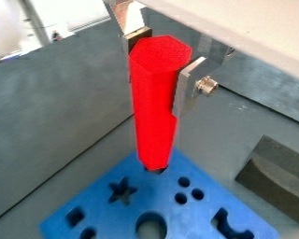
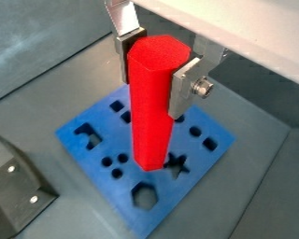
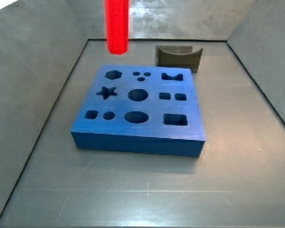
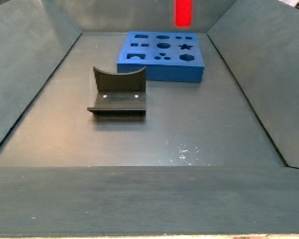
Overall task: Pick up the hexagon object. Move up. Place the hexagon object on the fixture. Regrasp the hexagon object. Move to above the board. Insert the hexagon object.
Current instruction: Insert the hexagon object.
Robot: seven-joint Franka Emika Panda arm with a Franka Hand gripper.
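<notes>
The light is bright and even and seems to come from above. The red hexagon object (image 1: 155, 98) glows so strongly that its faces almost melt together, held in the gripper (image 1: 163, 67). Soft shadows lie beside the blue board (image 3: 140, 134). Small white glints shine on the grey floor (image 4: 183, 149). The pictures are a bit grainy.
</notes>
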